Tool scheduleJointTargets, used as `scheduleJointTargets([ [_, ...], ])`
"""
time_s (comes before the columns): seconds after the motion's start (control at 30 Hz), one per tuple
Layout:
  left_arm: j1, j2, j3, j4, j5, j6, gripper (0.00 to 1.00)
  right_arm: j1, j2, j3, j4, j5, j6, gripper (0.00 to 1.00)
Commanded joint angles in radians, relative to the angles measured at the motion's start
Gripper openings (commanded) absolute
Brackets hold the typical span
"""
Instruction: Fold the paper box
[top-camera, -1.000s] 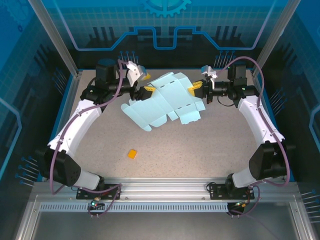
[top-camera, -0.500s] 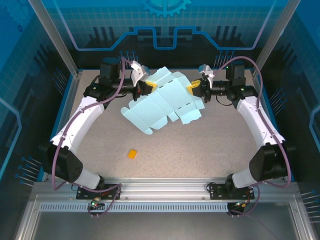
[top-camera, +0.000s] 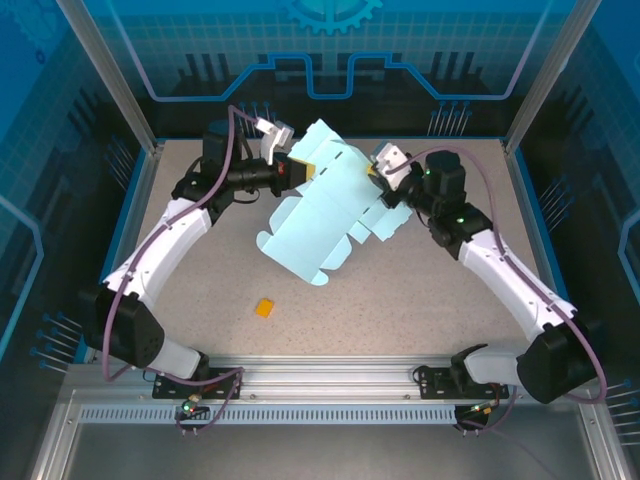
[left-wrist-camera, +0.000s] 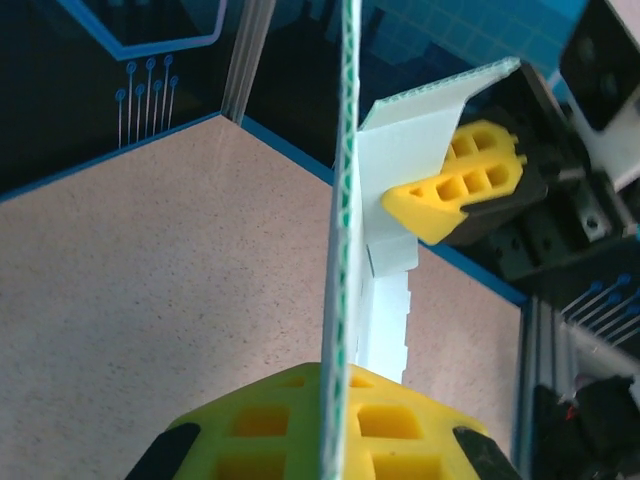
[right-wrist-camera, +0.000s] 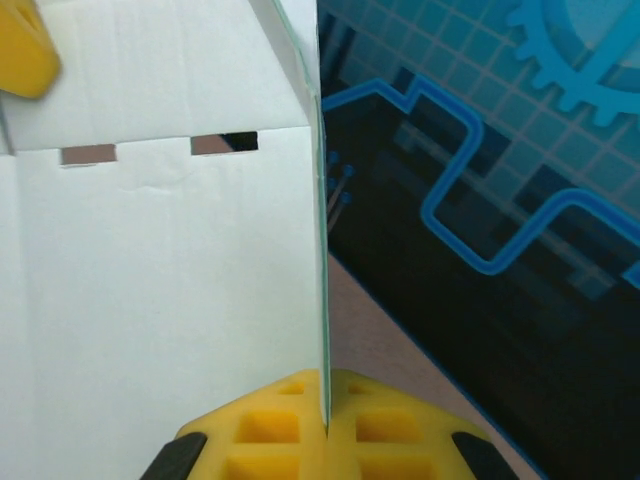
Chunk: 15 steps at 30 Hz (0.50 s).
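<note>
Small orange block (top-camera: 264, 308) sits alone on the speckled surface (top-camera: 430, 290) near the arm bases, well apart from the rest. Farther in is the paper box (top-camera: 318, 215), an unfolded pale-blue die-cut sheet with flaps and slots. It slopes up away from the bases, its near corner low over the surface; contact there unclear. At the raised far end the left gripper (top-camera: 297, 170) has its jaws clamped on the sheet's left edge. The right gripper (top-camera: 376, 176) has its jaws clamped on the right edge. Left wrist view: card edge-on between yellow fingers (left-wrist-camera: 260, 430). Right wrist view: card pinched between yellow fingers (right-wrist-camera: 260, 430), two slots visible.
</note>
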Motion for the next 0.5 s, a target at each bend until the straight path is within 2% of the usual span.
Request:
scheduleJointTargets([
  [0.0,-0.016,-0.008,-0.01,0.178,-0.016,-0.195,0.0,0.079,0.011,-0.052,0.148,0.233,-0.056,0.01],
  [0.13,-0.016,0.008,-0.02,0.205,-0.012,-0.239,0.0,0.129,0.044,-0.094,0.256,0.359,-0.11,0.02],
  [0.23,-0.017,0.02,-0.026,0.214,-0.021,-0.256,0.0,0.143,0.063,-0.125,0.315,0.406,-0.134,0.01],
  [0.37,-0.016,0.033,-0.029,0.204,-0.031,-0.253,0.0,0.139,0.071,-0.12,0.296,0.396,-0.127,0.0],
  [0.47,-0.016,0.037,-0.037,0.199,-0.059,-0.228,0.0,0.113,0.057,-0.104,0.233,0.325,-0.09,0.0],
])
